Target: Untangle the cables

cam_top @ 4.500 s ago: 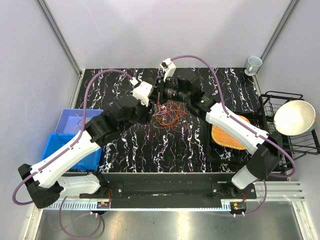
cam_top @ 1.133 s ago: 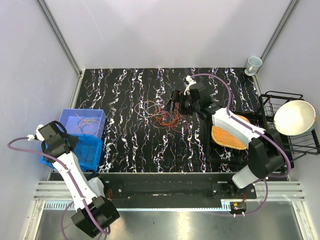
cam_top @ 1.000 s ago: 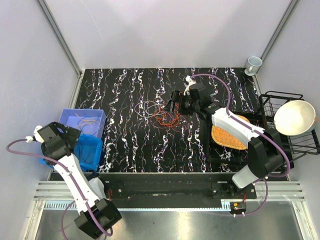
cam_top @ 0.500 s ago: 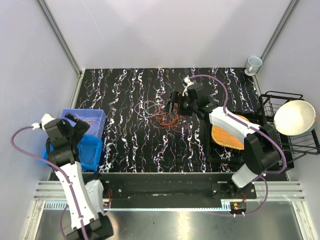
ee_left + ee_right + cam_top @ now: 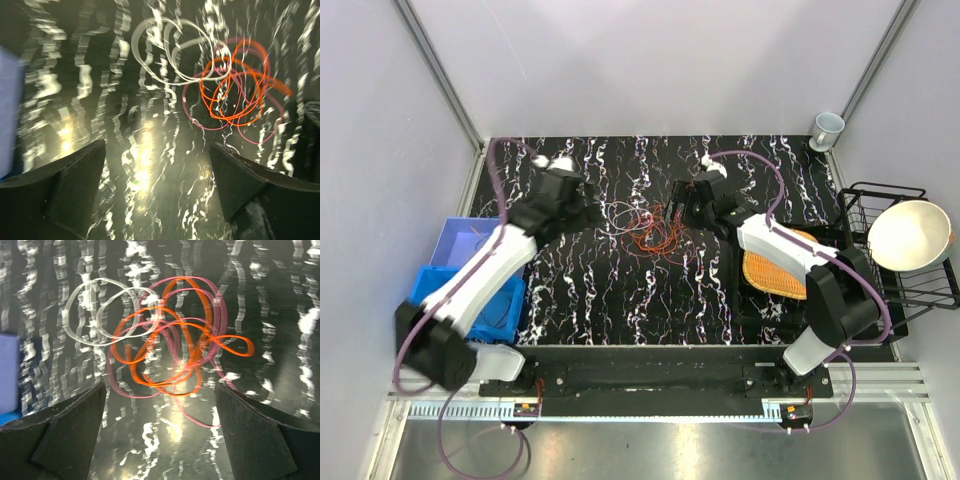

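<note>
The cables (image 5: 645, 228) lie as a loose tangle of orange, pink-red and pale whitish loops on the black marbled table. My left gripper (image 5: 592, 210) hovers just left of the tangle, open and holding nothing. In the left wrist view the cables (image 5: 227, 90) lie ahead and to the right of the left gripper (image 5: 157, 145). My right gripper (image 5: 672, 208) sits at the tangle's right edge, also open and holding nothing. In the right wrist view the orange and pink loops of the cables (image 5: 170, 345) spread just beyond the right gripper (image 5: 160, 386).
Two blue bins (image 5: 448, 245) stand at the table's left edge, partly under the left arm. An orange woven mat (image 5: 775, 272) lies to the right. A black wire rack (image 5: 880, 195) with a white bowl (image 5: 910, 235) stands far right, a cup (image 5: 828, 127) at the back right corner.
The left arm has swung from over the blue bins to the table's middle, just left of the tangle. The right gripper has stayed by the tangle.
</note>
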Tool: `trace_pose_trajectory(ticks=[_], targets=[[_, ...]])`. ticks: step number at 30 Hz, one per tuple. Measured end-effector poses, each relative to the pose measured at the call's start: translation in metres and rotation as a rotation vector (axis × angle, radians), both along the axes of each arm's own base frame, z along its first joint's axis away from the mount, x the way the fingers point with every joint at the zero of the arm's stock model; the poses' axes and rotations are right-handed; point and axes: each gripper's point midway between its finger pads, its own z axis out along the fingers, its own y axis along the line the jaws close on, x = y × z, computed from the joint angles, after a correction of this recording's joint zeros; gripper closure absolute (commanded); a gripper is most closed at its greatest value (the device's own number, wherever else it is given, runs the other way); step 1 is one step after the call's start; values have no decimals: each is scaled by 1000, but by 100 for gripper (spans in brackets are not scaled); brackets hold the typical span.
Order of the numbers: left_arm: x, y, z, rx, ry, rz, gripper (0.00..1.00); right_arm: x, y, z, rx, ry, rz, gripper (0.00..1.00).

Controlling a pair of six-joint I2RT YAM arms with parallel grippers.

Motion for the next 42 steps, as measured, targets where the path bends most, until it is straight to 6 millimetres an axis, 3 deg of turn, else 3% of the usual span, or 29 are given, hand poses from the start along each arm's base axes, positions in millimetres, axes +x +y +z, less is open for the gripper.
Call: trace_pose_trajectory(ticks=[4, 7, 12, 16, 19, 23, 26, 42], targets=[[27, -38, -55, 69, 134, -67, 19, 1, -13, -10, -46, 2, -52, 5], [36, -48, -77, 97, 192, -79, 23, 1, -15, -12, -54, 6, -58, 4], [70, -68, -86, 103, 203, -80, 27, 1, -16, -16, -56, 15, -57, 4], [94, -80, -89, 105, 195, -73, 29, 4, -18, -33, -62, 52, -64, 4], [99, -78, -102, 135, 222, -51, 28, 3, -20, -45, -62, 85, -66, 4], [100, -68, -122, 207, 286, 5, 15, 3, -21, -53, -54, 111, -61, 4], [99, -60, -134, 246, 319, 42, 12, 4, -19, -54, -42, 116, -56, 4], [92, -49, -174, 303, 417, 100, 14, 3, -13, -59, 1, 144, -28, 4]])
